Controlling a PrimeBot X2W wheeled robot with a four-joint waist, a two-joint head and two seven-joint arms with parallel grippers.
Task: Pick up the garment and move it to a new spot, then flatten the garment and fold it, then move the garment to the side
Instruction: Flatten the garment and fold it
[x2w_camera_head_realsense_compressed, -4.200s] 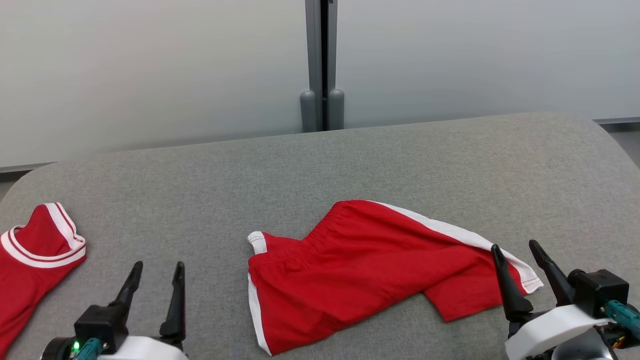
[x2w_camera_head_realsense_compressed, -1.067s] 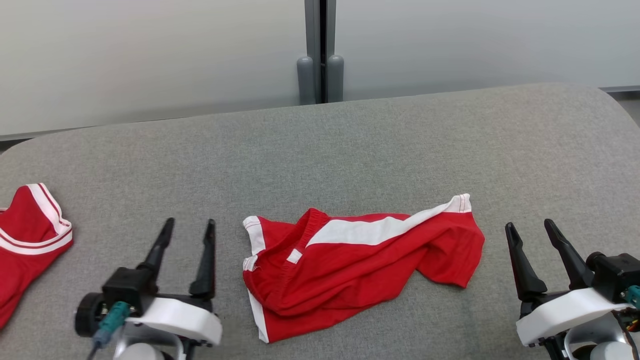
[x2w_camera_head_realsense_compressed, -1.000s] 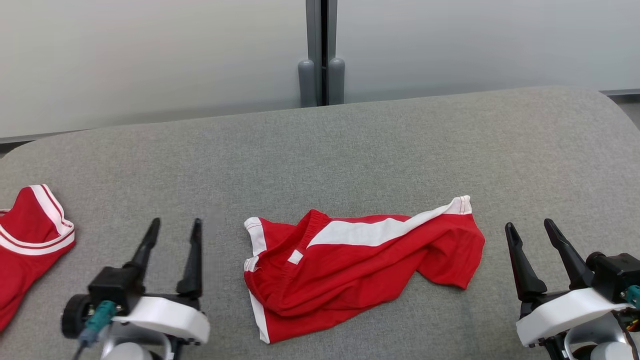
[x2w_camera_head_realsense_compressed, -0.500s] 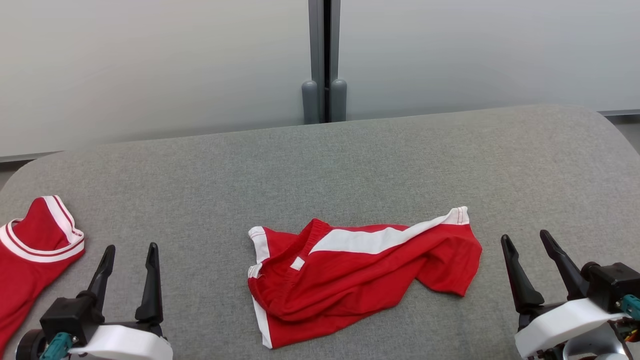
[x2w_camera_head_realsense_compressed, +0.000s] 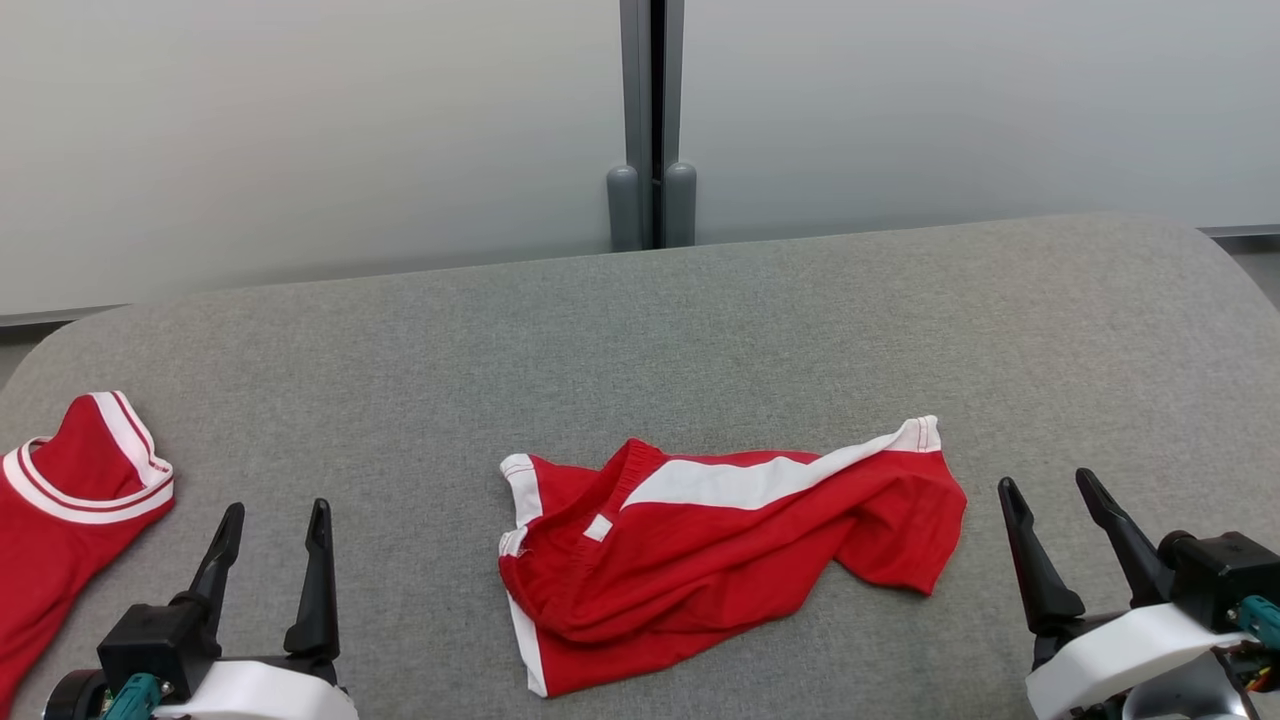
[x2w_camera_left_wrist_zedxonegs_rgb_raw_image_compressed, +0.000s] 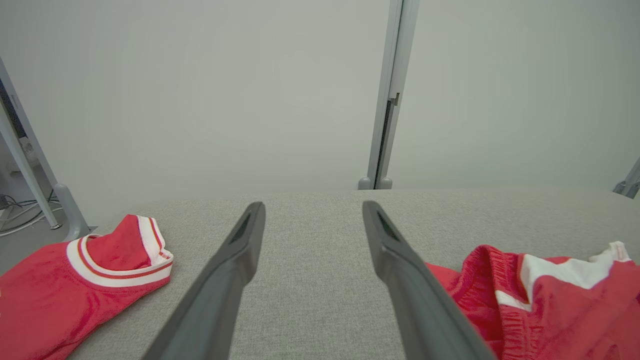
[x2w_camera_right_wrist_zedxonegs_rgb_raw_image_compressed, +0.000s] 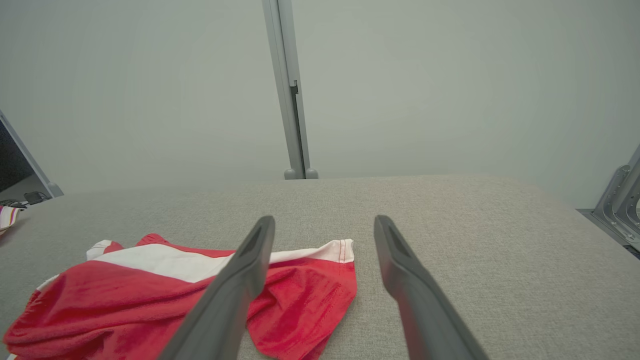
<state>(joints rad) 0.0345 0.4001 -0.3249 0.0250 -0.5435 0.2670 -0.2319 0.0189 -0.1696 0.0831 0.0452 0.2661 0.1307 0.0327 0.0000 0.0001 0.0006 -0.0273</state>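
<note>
The garment (x2w_camera_head_realsense_compressed: 700, 560) is a pair of red shorts with white side stripes, lying crumpled and partly doubled over on the grey table near its front middle. It also lies at the lower right of the left wrist view (x2w_camera_left_wrist_zedxonegs_rgb_raw_image_compressed: 550, 305) and at the lower left of the right wrist view (x2w_camera_right_wrist_zedxonegs_rgb_raw_image_compressed: 150, 295). My left gripper (x2w_camera_head_realsense_compressed: 275, 515) stands open, empty, at the lower left, well left of the shorts. My right gripper (x2w_camera_head_realsense_compressed: 1048, 485) stands open, empty, just right of the shorts' right end. Neither gripper touches the cloth.
A second red garment with white trim (x2w_camera_head_realsense_compressed: 60, 520) lies at the table's left edge (x2w_camera_left_wrist_zedxonegs_rgb_raw_image_compressed: 75, 280). A grey post (x2w_camera_head_realsense_compressed: 650, 120) stands behind the table's far edge against a pale wall. The grey table (x2w_camera_head_realsense_compressed: 700, 330) stretches bare behind the shorts.
Since four seconds ago the shorts' right leg has been folded over leftward, and the right gripper has let go. In the last second the left gripper drew back left and the camera tilted.
</note>
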